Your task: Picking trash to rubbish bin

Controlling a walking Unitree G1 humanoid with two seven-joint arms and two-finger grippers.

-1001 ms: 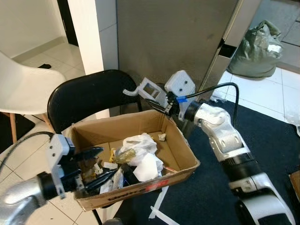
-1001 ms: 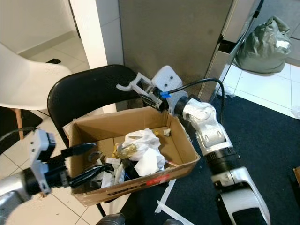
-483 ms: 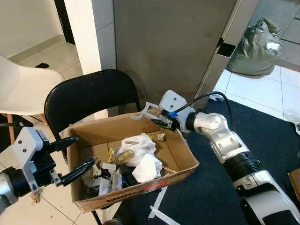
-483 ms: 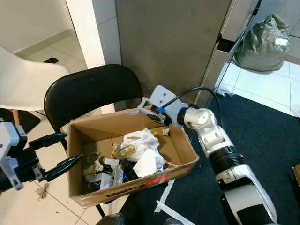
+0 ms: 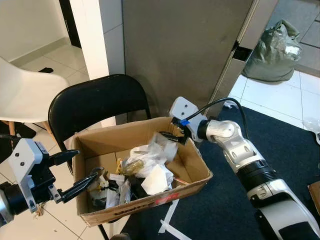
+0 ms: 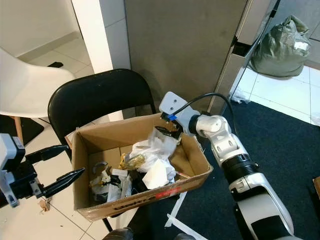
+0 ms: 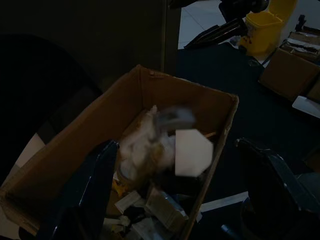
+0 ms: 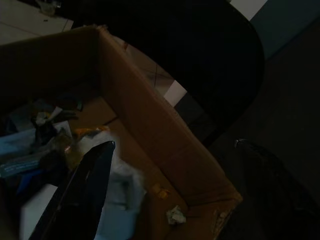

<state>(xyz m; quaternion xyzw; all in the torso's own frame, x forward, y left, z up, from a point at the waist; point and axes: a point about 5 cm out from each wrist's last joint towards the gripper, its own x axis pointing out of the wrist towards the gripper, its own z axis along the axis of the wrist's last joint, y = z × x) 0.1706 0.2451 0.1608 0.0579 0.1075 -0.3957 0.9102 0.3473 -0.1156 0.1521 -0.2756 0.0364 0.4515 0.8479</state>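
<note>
A cardboard box (image 5: pixel 192 162) rests on a black chair (image 5: pixel 95 102) and holds white crumpled paper (image 5: pixel 156 179), wrappers and other trash. My right gripper (image 5: pixel 169 136) hangs open over the box's far right corner, nothing between its fingers (image 8: pixel 82 192). Just below it a blurred white piece (image 5: pixel 164 148) is dropping onto the pile, also blurred in the left wrist view (image 7: pixel 172 117). My left gripper (image 5: pixel 82 169) is open beside the box's left wall, outside it and empty, its fingers (image 7: pixel 97 182) spread wide.
A white chair (image 5: pixel 25 95) stands to the left on the tiled floor. A grey panel (image 5: pixel 185 45) rises behind the black chair. A grey-green sack (image 5: pixel 272 50) sits at the back right beyond the dark carpet (image 5: pixel 295 150). White strips (image 5: pixel 167 220) lie under the box.
The right gripper has opened and let go of the white plastic piece, which is falling into the box. The left gripper has barely moved.
</note>
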